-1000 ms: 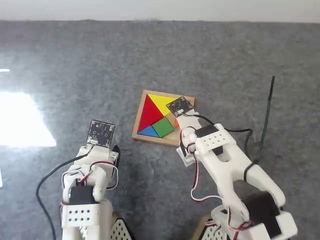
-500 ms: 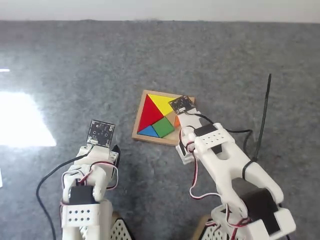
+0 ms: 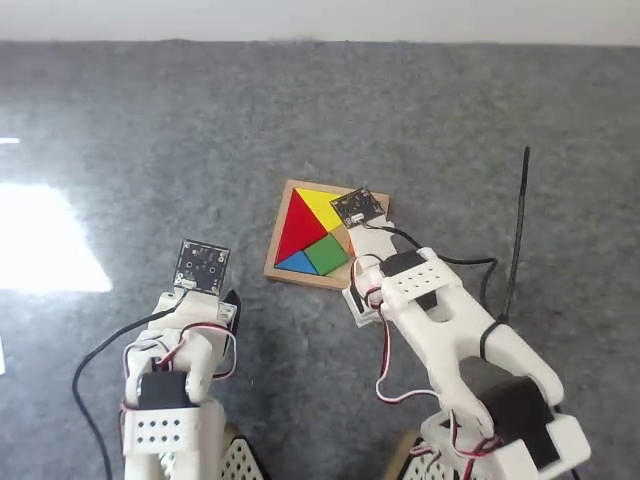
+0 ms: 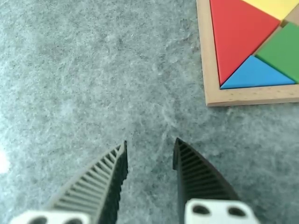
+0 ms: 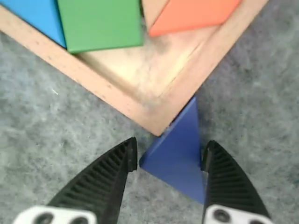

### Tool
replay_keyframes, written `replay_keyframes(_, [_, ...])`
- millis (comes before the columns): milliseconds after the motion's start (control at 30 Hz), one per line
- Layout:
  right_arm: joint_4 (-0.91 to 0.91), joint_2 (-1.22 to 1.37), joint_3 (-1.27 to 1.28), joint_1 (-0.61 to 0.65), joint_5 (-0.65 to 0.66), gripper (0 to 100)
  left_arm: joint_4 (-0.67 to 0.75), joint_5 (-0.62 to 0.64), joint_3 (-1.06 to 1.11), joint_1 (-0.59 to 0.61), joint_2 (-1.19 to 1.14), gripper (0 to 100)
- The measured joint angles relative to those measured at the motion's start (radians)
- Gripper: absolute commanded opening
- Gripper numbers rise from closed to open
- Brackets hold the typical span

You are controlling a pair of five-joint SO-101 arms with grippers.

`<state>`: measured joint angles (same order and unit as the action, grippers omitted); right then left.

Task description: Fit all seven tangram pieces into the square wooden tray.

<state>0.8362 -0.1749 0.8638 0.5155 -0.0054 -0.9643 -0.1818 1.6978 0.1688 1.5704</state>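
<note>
Right wrist view: right pincer spread, the dark triangle between its fingers, long axis pointing ahead, tip at the tray corner, bare slot just beyond; left pincer, also spread, hangs well apart, so right is nearer

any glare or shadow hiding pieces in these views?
High view: a bright glare patch washes out the table at the picture's left edge, well apart from the tray; the pieces inside read cleanly. Left wrist view: even light but for a small glare spot at the left edge. Right wrist view: the blue triangle, between the fingers of the right gripper, is evenly lit and unobscured.
</note>
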Motion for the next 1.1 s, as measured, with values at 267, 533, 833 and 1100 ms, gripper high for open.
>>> replay_keyframes(267, [0.000,0.000,0.000,0.000,-0.002,22.6,0.000,0.000,0.000,0.000,0.000,15])
replay_keyframes(533, [0.000,0.000,0.000,-0.002,-0.002,10.2,0.000,0.000,0.000,0.000,0.000,15])
replay_keyframes(833, [0.000,0.000,0.000,-0.009,-0.002,12.3,0.000,0.000,0.000,0.000,0.000,15])
replay_keyframes(1100, [0.130,-0.046,-0.002,0.018,0.101,19.0,0.000,0.000,0.000,0.000,0.000,15])
